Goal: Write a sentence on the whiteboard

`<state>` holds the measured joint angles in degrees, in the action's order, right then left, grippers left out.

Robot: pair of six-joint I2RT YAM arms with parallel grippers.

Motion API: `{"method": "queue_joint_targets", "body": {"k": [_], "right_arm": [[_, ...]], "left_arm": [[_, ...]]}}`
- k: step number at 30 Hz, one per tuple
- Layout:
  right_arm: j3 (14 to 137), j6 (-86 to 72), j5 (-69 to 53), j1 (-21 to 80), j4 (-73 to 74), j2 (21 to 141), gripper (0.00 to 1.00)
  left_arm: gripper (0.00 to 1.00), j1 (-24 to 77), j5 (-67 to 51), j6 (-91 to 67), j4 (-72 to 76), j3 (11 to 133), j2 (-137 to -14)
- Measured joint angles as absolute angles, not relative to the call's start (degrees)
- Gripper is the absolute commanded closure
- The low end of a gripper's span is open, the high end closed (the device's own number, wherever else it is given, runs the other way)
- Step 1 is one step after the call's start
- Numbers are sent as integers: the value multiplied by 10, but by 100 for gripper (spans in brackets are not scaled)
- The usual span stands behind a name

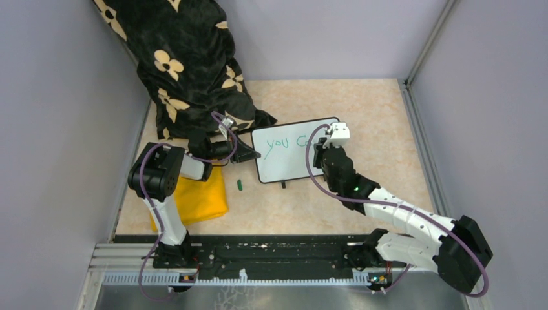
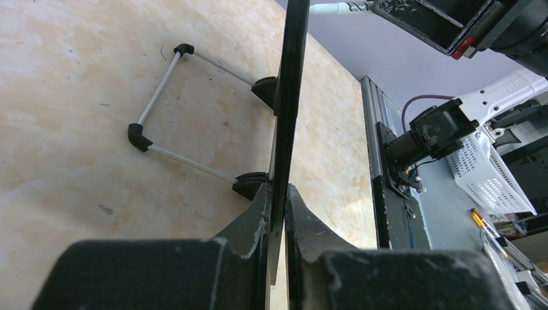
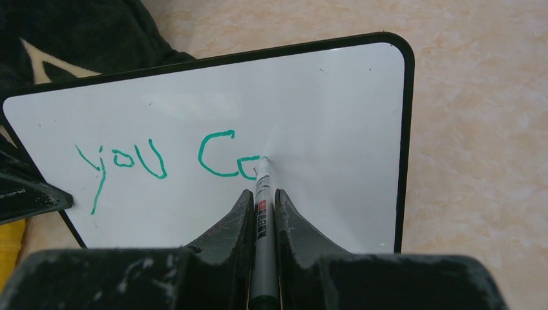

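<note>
The whiteboard [image 1: 291, 158] stands tilted on the table, white with a thin black frame; it also shows in the right wrist view [image 3: 323, 110]. Green text on it [image 3: 165, 161] reads "you C" with a further letter begun. My right gripper [image 3: 262, 194] is shut on a grey marker [image 3: 263, 213] whose tip touches the board at the end of the writing. My left gripper [image 2: 276, 194] is shut on the whiteboard's left edge [image 2: 287, 97], seen edge-on, with the board's wire stand [image 2: 168, 110] behind it. In the top view the left gripper [image 1: 249, 154] sits at the board's left side.
A black cloth with cream flowers [image 1: 187, 64] lies at the back left, touching the board's corner. A yellow folded cloth [image 1: 197, 197] lies under my left arm. A small green marker cap [image 1: 239, 185] lies on the table near the board's front left. Grey walls enclose the table.
</note>
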<state>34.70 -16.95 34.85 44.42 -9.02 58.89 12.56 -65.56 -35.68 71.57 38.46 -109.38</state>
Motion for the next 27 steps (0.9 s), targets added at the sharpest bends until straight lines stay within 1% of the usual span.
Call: {"method": "queue_joint_targets", "body": {"k": [27], "right_arm": [[345,-179,346,444,-90,589,100]], "left_arm": [[100,127,-656,-353,715,385,-1094]]}}
